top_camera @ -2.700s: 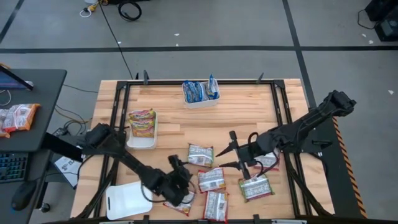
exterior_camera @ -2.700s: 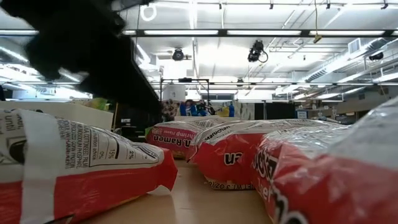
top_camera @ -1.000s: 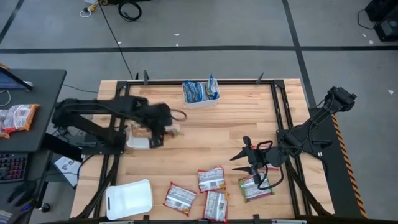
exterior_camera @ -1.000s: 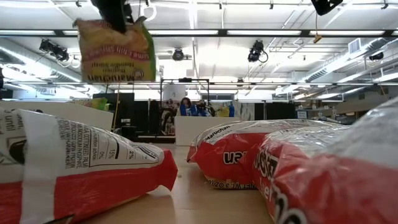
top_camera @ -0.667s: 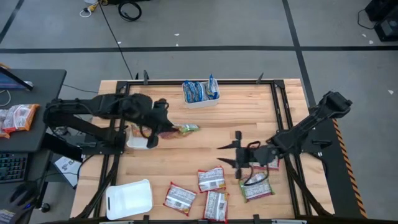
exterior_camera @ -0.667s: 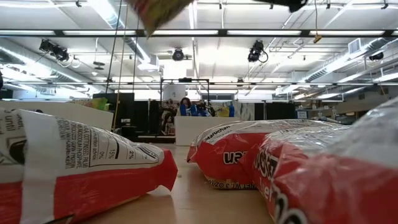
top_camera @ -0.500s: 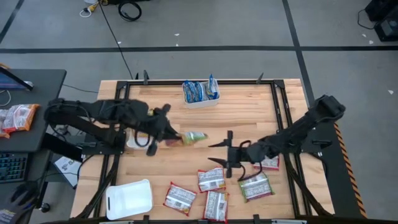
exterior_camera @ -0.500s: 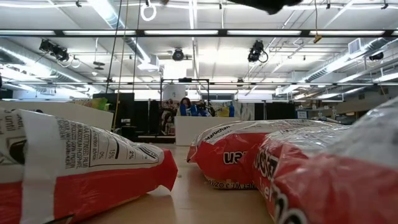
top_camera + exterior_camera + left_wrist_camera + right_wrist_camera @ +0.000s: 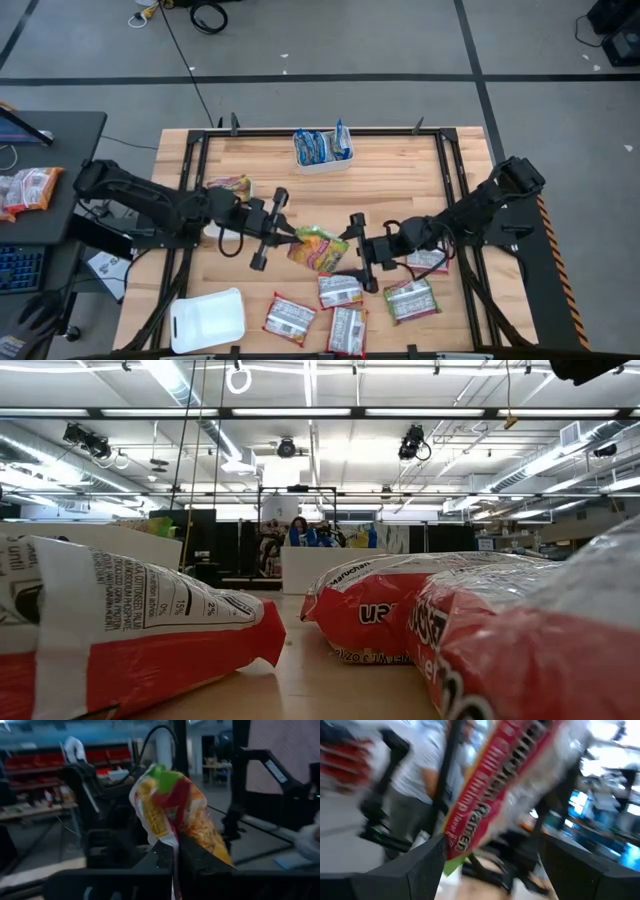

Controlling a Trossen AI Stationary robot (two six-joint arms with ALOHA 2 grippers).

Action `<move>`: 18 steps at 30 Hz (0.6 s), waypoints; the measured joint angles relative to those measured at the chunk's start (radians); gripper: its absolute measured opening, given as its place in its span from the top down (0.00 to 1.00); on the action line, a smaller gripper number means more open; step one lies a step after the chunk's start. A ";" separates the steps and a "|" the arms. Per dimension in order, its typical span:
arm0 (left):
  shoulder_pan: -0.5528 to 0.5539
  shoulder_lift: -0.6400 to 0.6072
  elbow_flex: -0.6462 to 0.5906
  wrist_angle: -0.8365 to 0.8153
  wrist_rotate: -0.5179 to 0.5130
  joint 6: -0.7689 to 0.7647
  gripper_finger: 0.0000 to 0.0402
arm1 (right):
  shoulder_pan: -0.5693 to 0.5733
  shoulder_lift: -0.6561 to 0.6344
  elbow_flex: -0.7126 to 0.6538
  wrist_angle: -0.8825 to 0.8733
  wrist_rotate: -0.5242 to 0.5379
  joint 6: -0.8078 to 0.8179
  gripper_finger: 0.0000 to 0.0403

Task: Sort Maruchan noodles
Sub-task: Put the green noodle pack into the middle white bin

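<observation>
The left pincer (image 9: 285,238) is closed on one edge of a green-yellow noodle packet (image 9: 319,248), holding it up above the middle of the counter (image 9: 380,180); in the left wrist view the packet (image 9: 172,815) rises from between that arm's dark fingers (image 9: 165,855). The right pincer (image 9: 354,252) sits just across the packet from the left one, its fingers spread wide on either side of the packet's far edge, and the right wrist view shows the crinkled wrapper (image 9: 505,785) lying between them; whether they touch it cannot be told.

Just below the right pincer in the high view, three red-white packets (image 9: 341,291) and a green-white one lie flat near the counter's front edge, with one more (image 9: 428,261) beside the right arm. Behind the left pincer, toward the counter's left side, a white tray (image 9: 213,231) holds an orange-yellow packet (image 9: 229,184). Farther back, a second tray holds blue-white packets (image 9: 322,146) standing on edge. A third tray (image 9: 207,320) lies at the front left corner.
</observation>
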 joint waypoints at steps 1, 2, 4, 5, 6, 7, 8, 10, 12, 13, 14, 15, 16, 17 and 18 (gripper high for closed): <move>0.011 0.005 -0.021 0.045 0.000 0.013 0.98 | -0.002 0.000 0.001 0.003 -0.030 0.016 0.22; 0.020 0.005 -0.042 0.079 -0.001 0.019 0.98 | -0.004 0.001 0.001 0.002 -0.040 0.026 0.22; 0.038 0.005 -0.061 0.118 0.000 0.024 0.98 | -0.005 0.002 0.001 -0.004 -0.039 0.035 0.23; 0.046 0.005 -0.062 0.118 0.001 0.024 0.98 | -0.005 0.002 0.001 -0.010 -0.026 0.035 0.23; 0.053 0.005 -0.062 0.117 0.002 0.025 0.98 | -0.004 0.002 0.001 -0.018 -0.011 0.034 0.24; 0.056 0.005 -0.062 0.115 0.008 0.030 0.98 | -0.004 0.002 0.001 -0.021 0.005 0.031 0.24; 0.059 0.005 -0.062 0.121 0.022 0.040 0.98 | -0.009 0.002 0.001 -0.020 0.020 0.029 0.24; 0.061 0.005 -0.062 0.141 0.029 0.051 0.98 | -0.022 0.002 0.001 -0.001 0.048 0.028 0.24; 0.061 0.005 -0.062 0.162 0.023 0.070 0.98 | -0.042 0.002 0.001 0.033 0.058 0.041 0.24; 0.061 0.007 -0.062 0.176 0.012 0.077 0.98 | -0.052 0.002 0.001 0.050 0.057 0.051 0.24; 0.062 0.016 -0.062 0.203 0.001 0.080 0.98 | -0.064 0.002 0.001 0.064 0.051 0.065 0.25; 0.062 0.028 -0.062 0.234 -0.010 0.082 0.98 | -0.074 0.002 0.001 0.073 0.045 0.077 0.26; 0.062 0.043 -0.062 0.258 -0.013 0.082 0.98 | -0.083 0.002 0.001 0.078 0.044 0.090 0.28; 0.062 0.060 -0.062 0.292 -0.015 0.081 0.98 | -0.091 0.002 0.001 0.078 0.046 0.097 0.30; 0.063 0.078 -0.062 0.320 -0.016 0.080 0.98 | -0.098 0.002 0.001 0.076 0.057 0.102 0.33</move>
